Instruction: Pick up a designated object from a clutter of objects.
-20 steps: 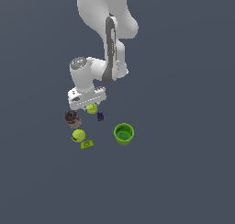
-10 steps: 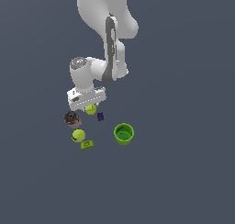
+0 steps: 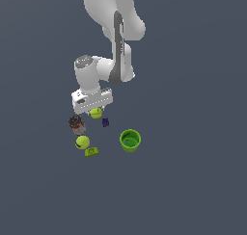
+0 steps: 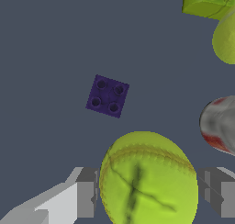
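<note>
The pincer (image 4: 149,198) straddles the yellow-green ball (image 4: 148,182), its fingers (image 4: 86,193) just beside each flank (contact unclear, so open or clamped I cannot tell); the ball sits just beside the purple block (image 4: 107,96).

You are looking at a ball (image 3: 96,113) sitting between the gripper's (image 3: 95,110) fingers (image 4: 85,198). Just beside it, toward the exterior view's right, a small studded block (image 3: 105,122) is lying; the can (image 3: 76,124) is standing to its left. Nearer the camera, the second ball (image 3: 82,142) is touching a flat block (image 3: 91,151), with the cup (image 3: 130,140) standing apart to the right.
</note>
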